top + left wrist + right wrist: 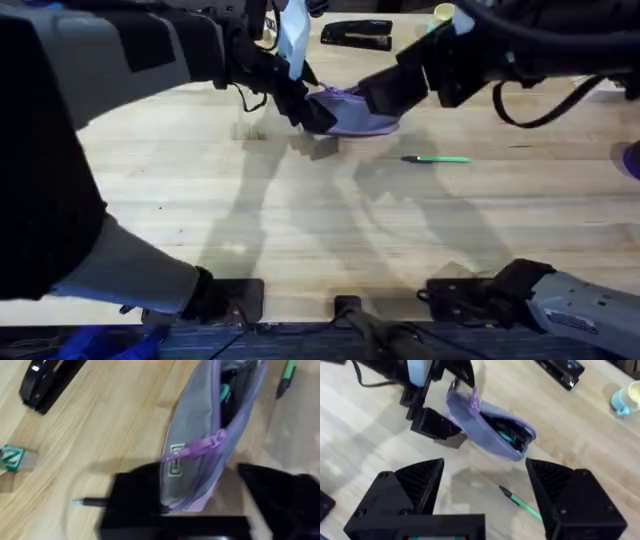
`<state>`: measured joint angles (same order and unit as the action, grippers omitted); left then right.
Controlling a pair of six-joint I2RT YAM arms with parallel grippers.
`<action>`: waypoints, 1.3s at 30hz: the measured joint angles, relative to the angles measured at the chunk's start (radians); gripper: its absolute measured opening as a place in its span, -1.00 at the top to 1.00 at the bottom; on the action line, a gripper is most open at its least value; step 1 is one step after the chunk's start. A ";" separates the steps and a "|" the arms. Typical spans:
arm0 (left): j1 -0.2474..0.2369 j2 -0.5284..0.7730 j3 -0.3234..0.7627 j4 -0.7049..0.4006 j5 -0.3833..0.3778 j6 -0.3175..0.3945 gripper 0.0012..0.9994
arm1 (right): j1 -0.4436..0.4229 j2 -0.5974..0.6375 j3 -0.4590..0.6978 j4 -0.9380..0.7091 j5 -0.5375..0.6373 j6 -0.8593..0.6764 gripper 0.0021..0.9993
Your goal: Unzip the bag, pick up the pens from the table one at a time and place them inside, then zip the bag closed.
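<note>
The lavender bag (358, 115) lies at the table's (300, 220) far middle, its zipper open, with something teal and dark inside (225, 395). My left gripper (308, 108) is open around the bag's left end (197, 475); one finger (135, 502) touches the fabric and the other (280, 495) stands off it. A dark slim pen with a light blue tip (85, 502) pokes out beside that finger. My right gripper (388, 92) hovers open over the bag's right end (490, 425), nothing between its fingers. The green pen (437, 159) lies on the table right of the bag.
A black stapler (357, 35) lies behind the bag. A small yellow and blue cup (443, 14) stands at the far right. A little green block (12, 457) sits left of the bag. The near half of the table has free room.
</note>
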<state>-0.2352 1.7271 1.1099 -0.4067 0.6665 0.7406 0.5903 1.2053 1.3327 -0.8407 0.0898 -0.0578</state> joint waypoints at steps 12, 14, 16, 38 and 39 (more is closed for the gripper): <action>0.003 -0.020 0.004 -0.050 -0.002 -0.003 -0.99 | -0.060 0.004 0.027 -0.037 -0.161 -0.071 -0.99; 0.017 -0.065 0.004 -0.072 -0.004 -0.003 -0.99 | -0.098 0.014 0.046 -0.042 -0.210 -0.075 -0.99; 0.040 -0.136 0.005 -0.094 -0.005 -0.003 -0.99 | -0.135 0.034 0.067 -0.056 -0.254 -0.092 -0.99; 0.116 -0.414 0.032 -0.368 -0.005 -0.003 -0.99 | -0.233 0.294 0.219 -0.109 -0.307 -0.764 0.94; 0.116 -0.421 0.032 -0.368 -0.005 -0.003 -0.99 | -0.233 0.297 0.219 -0.109 -0.308 -0.799 0.94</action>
<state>-0.1188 1.3065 1.1416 -0.7747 0.6613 0.7376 0.3576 1.5026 1.5517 -0.9497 -0.2180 -0.8566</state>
